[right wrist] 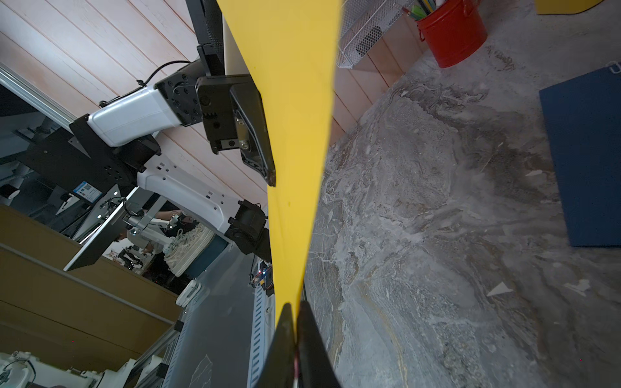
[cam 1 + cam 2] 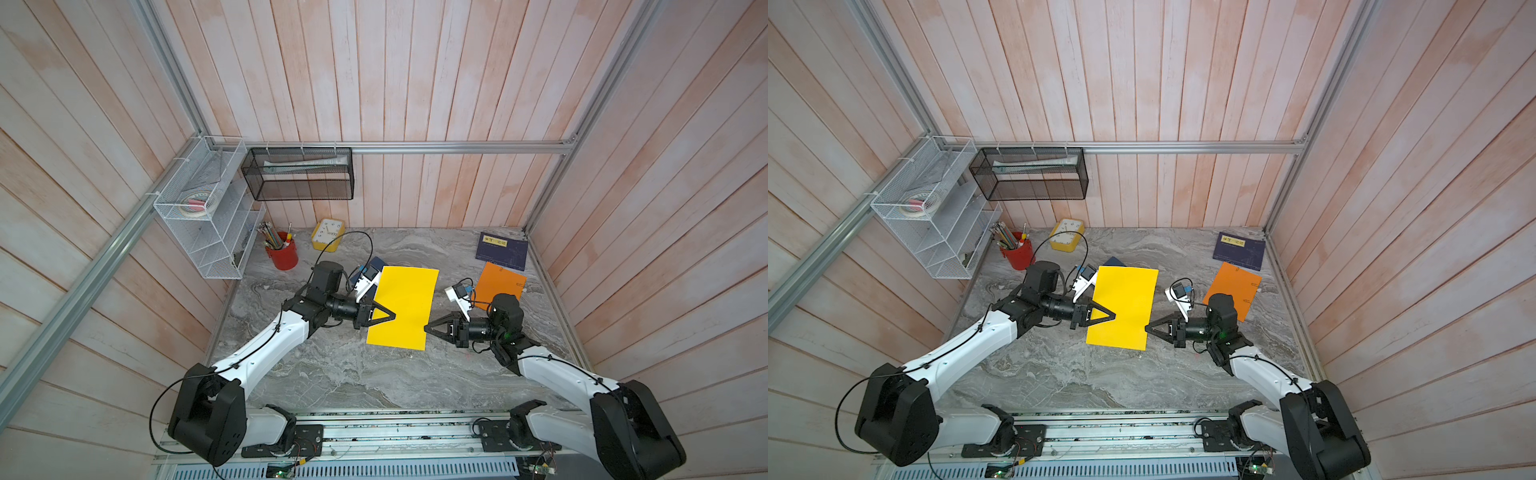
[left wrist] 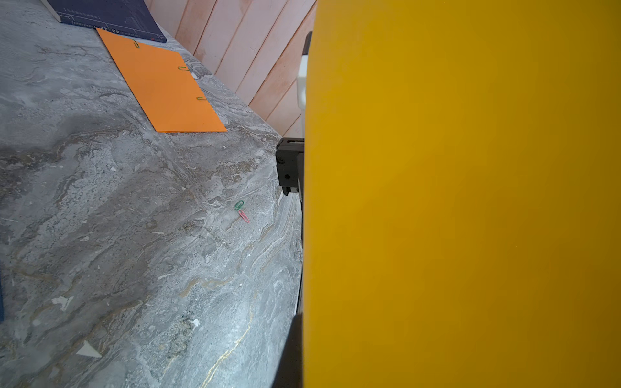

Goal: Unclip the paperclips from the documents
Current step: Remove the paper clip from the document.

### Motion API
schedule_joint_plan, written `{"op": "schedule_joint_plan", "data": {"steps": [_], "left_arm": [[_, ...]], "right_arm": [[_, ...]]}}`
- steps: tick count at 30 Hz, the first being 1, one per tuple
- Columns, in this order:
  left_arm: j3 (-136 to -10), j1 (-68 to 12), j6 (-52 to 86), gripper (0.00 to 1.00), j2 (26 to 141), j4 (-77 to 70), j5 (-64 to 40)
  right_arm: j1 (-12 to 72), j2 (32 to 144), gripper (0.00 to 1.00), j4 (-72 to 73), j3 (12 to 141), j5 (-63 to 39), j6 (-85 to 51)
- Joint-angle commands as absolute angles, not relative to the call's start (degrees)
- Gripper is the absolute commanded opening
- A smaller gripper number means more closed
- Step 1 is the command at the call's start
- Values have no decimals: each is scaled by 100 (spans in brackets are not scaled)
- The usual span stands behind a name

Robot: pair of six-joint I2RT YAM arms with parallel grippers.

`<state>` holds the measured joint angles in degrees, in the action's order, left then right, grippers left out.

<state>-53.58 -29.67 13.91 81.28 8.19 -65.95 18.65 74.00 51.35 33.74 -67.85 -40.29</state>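
R gripper (image 2: 429, 328) is pinching the yellow sheet (image 2: 405, 307), holding it off the table (image 2: 332, 374) by one long edge, L gripper closing on the opposite one, tips facing. Can't see a clip at R's tips; pull'd be going outward, R-ward.

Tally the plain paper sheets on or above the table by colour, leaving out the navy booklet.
Yellow sheet: 1
Orange sheet: 1
Blue sheet: 1
Total: 3

txt: none legible | navy booklet (image 2: 502, 251) yel label (image 2: 495, 242): blurred | clock (image 2: 327, 235) dial: too small
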Motion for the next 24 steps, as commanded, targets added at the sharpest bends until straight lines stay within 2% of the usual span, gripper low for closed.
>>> {"op": "schedule_joint_plan", "data": {"steps": [1,9,19,22,24], "left_arm": [[-5273,-2993,1274,28,8142,885,-6576],[-5271,-3004,1223,20,8194,952,-6511],[-5314,-3001,1161,0,8184,969,-6383],[-5318,-3003,1160,0,8135,937,-6371],[-5295,-2980,1191,0,8065,850,-6370]], "right_arm": [[1827,7427,0,5239,3542,-6873,-4008],[1784,7418,0,5177,3560,-6890,-3976],[1787,7422,1,5080,3577,-6930,-3964],[1801,7384,19,5010,3516,-6962,-3955],[1817,7342,28,4992,3395,-6983,-3971]]}}
